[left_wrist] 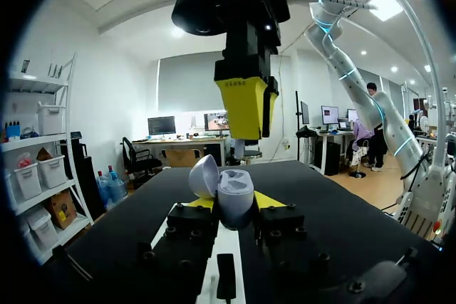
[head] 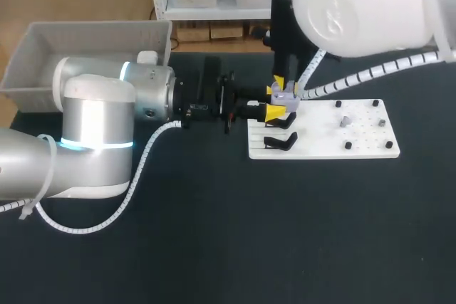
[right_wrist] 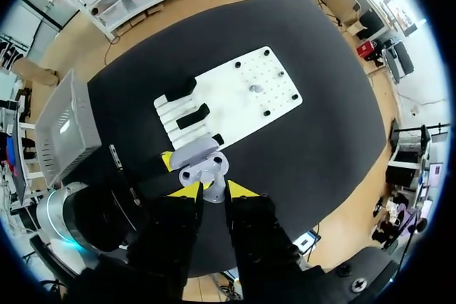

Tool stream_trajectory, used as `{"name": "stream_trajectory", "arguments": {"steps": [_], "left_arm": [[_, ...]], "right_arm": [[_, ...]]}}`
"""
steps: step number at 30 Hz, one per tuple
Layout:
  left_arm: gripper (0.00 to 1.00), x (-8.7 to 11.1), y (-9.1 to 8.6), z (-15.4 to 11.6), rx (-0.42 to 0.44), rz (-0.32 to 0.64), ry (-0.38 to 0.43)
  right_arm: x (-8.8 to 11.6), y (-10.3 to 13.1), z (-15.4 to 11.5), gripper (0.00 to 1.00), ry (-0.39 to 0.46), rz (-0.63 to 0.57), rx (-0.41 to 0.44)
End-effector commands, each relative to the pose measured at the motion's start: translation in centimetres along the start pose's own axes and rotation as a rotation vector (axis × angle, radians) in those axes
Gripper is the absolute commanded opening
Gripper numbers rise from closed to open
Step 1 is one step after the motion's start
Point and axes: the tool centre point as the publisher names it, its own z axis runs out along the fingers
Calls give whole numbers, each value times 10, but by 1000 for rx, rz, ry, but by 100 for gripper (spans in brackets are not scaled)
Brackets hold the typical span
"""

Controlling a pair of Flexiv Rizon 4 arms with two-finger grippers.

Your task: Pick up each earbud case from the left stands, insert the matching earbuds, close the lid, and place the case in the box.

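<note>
Over the left end of the white board (head: pixel 322 149), the left gripper (head: pixel 275 112) is clamped on the earbud case (head: pixel 286 95). It comes in level from the side, with one yellow tip pressed against each flank of the case. In the left wrist view the earbud case (left_wrist: pixel 235 197) is a smooth, rounded, pale lavender-grey shell. Its domed lid (left_wrist: pixel 203 176) is flipped open and leans back to one side, and the moulded hollow inside is showing.

The right gripper (right_wrist: pixel 214 191) points straight down at the case from above, and its chunky yellow wedge fingers (left_wrist: pixel 246 105) sit right over the open top. They're pinched nearly together on a small pale piece. I think it's an earbud (right_wrist: pixel 212 180), but it's tiny and half hidden, so don't quote me. Its lower end sits at the case's cavity.

The board is a flat, hard-looking white plate with rows of little peg holes. Two black angled stands (head: pixel 281 141) sit at its left end, a few short black pegs (head: pixel 348 145) stand further right, and a small grey bit (head: pixel 345 120) is near the middle. The desk (head: pixel 285 240) is matte and dark all over. The box (head: pixel 100 26), a grey plastic bin with sloped walls, sits at the far left corner, well apart from the board. Both arms have white ribbed spiral conduit (head: pixel 135 190) running along them.
</note>
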Motion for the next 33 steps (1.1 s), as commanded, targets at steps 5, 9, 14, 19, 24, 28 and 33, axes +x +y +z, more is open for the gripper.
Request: {"name": "stream_trajectory", "arguments": {"steps": [5,9,14,19,24,28,33], "left_arm": [[0,0,0,1,-2,0,1],[0,0,0,1,-2,0,1],[0,0,0,1,-2,0,1],[0,0,0,1,-2,0,1],[0,0,0,1,-2,0,1],[0,0,0,1,-2,0,1],[0,0,0,1,-2,0,1]], "right_arm": [[-5,6,4,0,28,16,27],[-5,6,4,0,28,23,40],[-3,6,5,0,28,29,44],[-2,4,7,0,34,36,44],[1,4,6,0,31,38,36],[2,4,4,0,24,40,26],[0,3,9,0,36,45,17]]}}
